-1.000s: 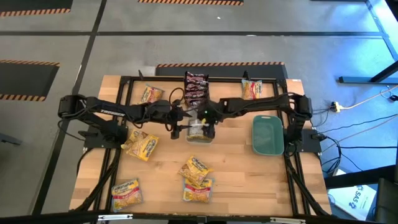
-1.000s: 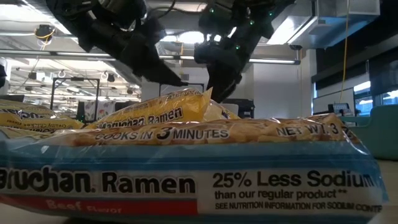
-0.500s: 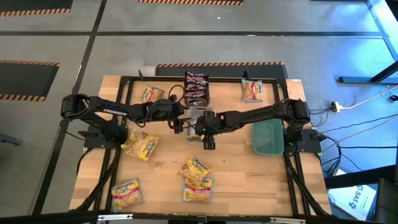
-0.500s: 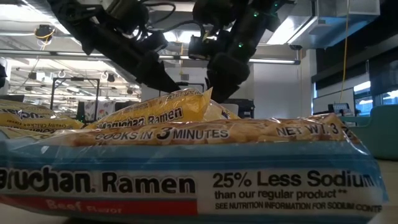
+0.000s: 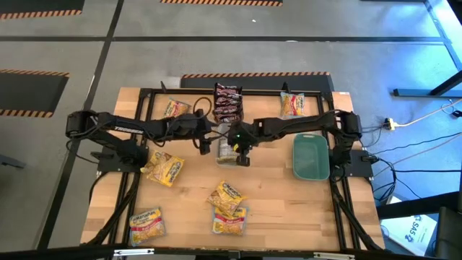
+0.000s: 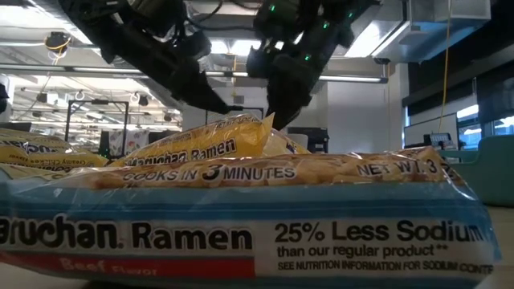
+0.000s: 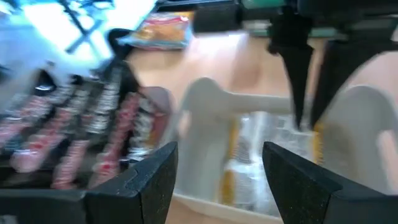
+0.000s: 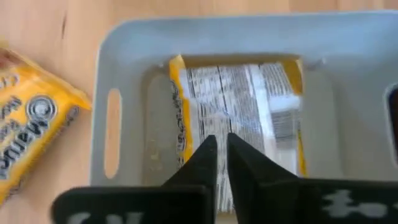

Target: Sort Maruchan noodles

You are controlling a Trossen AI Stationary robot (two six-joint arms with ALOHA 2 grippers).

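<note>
A clear bin [image 5: 227,148] stands mid-table with one yellow packet [image 8: 236,106] lying flat in it, printed back up. My right gripper [image 8: 222,146] points down into this bin, shut, with nothing between its fingers. My left gripper [image 7: 217,168] stands open just left of the bin, holding nothing. Behind it, a dark bin [image 5: 227,102] holds brown-red packets [image 7: 81,130]. Loose yellow and orange-yellow Maruchan noodles lie flat on the table: a packet [image 5: 175,109], a packet [image 5: 292,104], a packet [image 5: 164,167], a pair [image 5: 228,208] and a packet [image 5: 146,224]. My right gripper reaches down from above into the clear bin, its shut fingertips [image 7: 303,121] just over the back of the yellow packet. I cannot tell whether they touch it. The packet lies flat on the bin's floor.
A teal bin [image 5: 311,155] stands at the right, near the right arm's base. A black frame [image 5: 238,92] runs around the table's far part. In the low view, packets [image 6: 241,233] fill the foreground close to the camera.
My right gripper has shut over the clear bin. It dipped a little toward the near edge and came back. The yellow packet stays flat in the bin.
</note>
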